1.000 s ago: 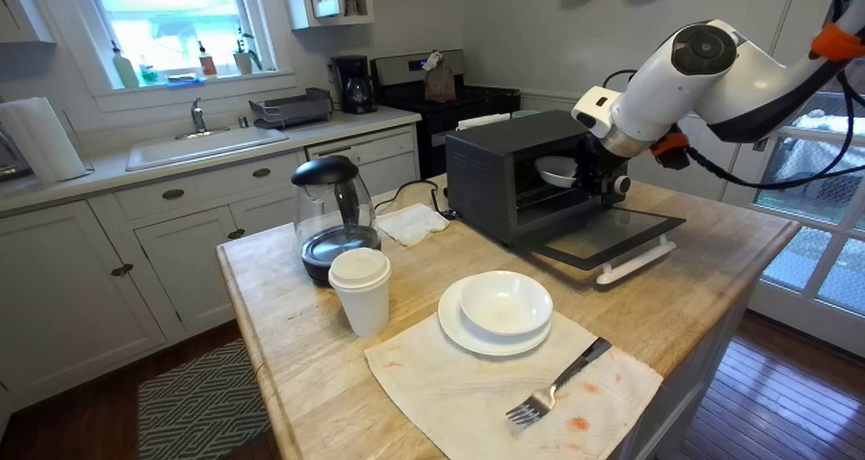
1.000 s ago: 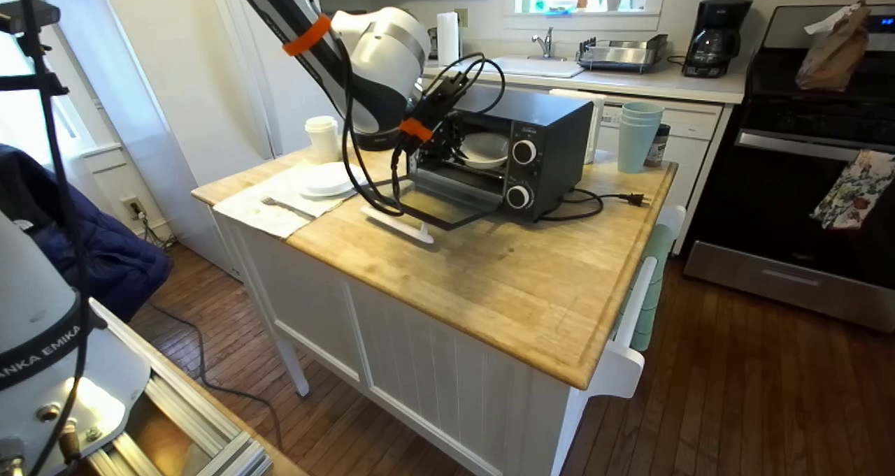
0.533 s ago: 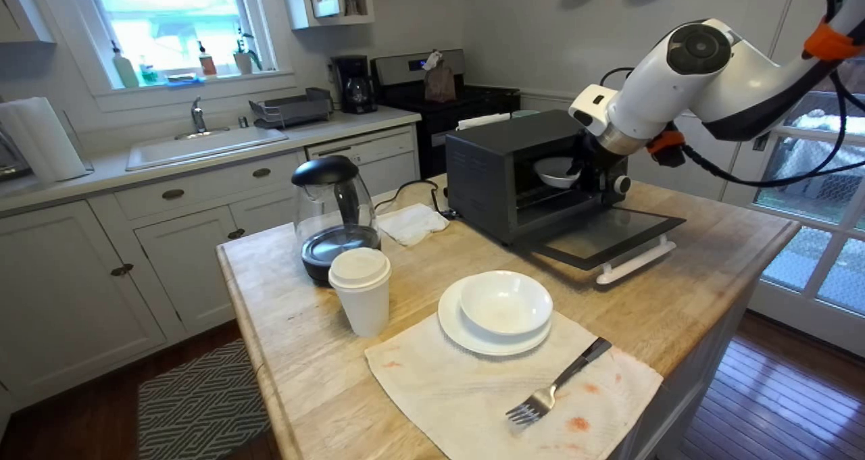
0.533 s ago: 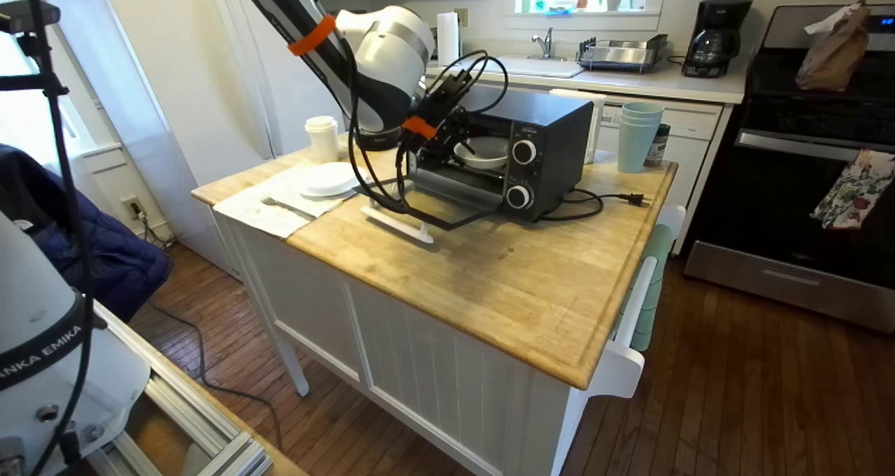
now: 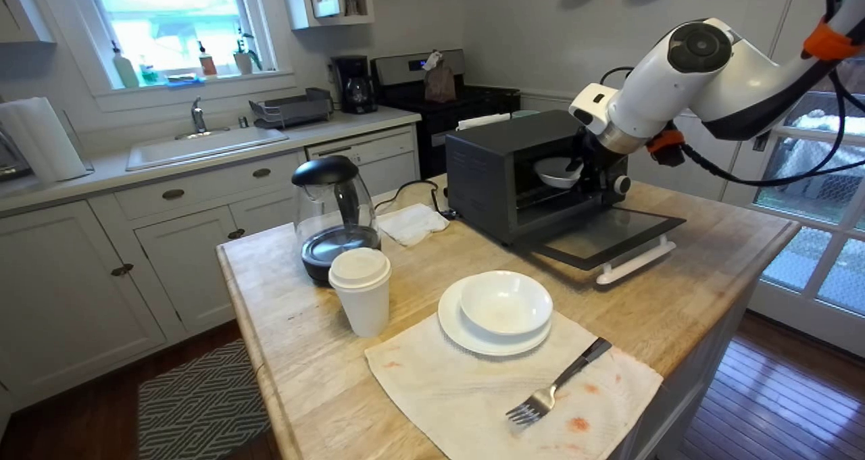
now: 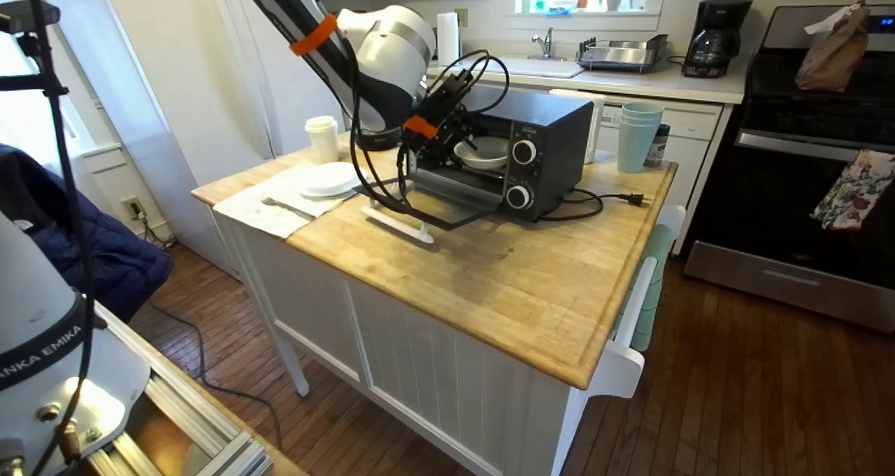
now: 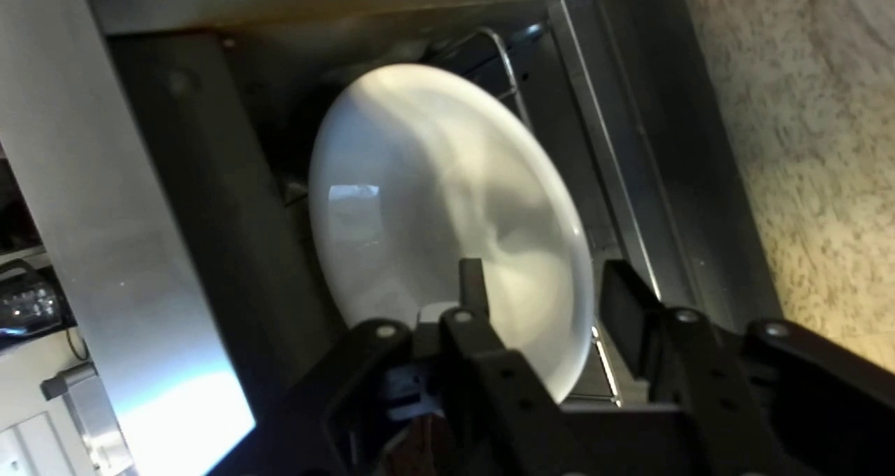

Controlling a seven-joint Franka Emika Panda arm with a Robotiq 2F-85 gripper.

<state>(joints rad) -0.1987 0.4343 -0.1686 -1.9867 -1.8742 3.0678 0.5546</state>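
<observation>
A white bowl (image 7: 419, 203) sits inside the dark toaster oven (image 5: 483, 183), seemingly on its wire rack (image 7: 514, 77). It shows in both exterior views (image 5: 554, 171) (image 6: 482, 156). The oven door (image 5: 608, 234) is folded down, its white handle over the wooden top. My gripper (image 7: 545, 284) reaches into the oven mouth. Its fingers are apart: one is over the bowl's inside, the other outside the near rim, with gaps to the rim. In the exterior views the gripper (image 5: 580, 166) (image 6: 465, 142) is partly hidden by its own body and the cables.
The wooden island (image 6: 489, 273) also bears a white bowl (image 5: 507, 302) on a plate (image 5: 451, 321), a fork (image 5: 557, 386) on a stained cloth (image 5: 432, 386), a white cup (image 5: 361, 298) and a glass kettle (image 5: 331, 210). Blue-green cups (image 6: 636, 140) stand beside the oven.
The bowl has sunk slightly and sits more level in the oven. The gripper's fingers have spread apart and off its rim. The arm has shifted a little, then stayed nearly still.
</observation>
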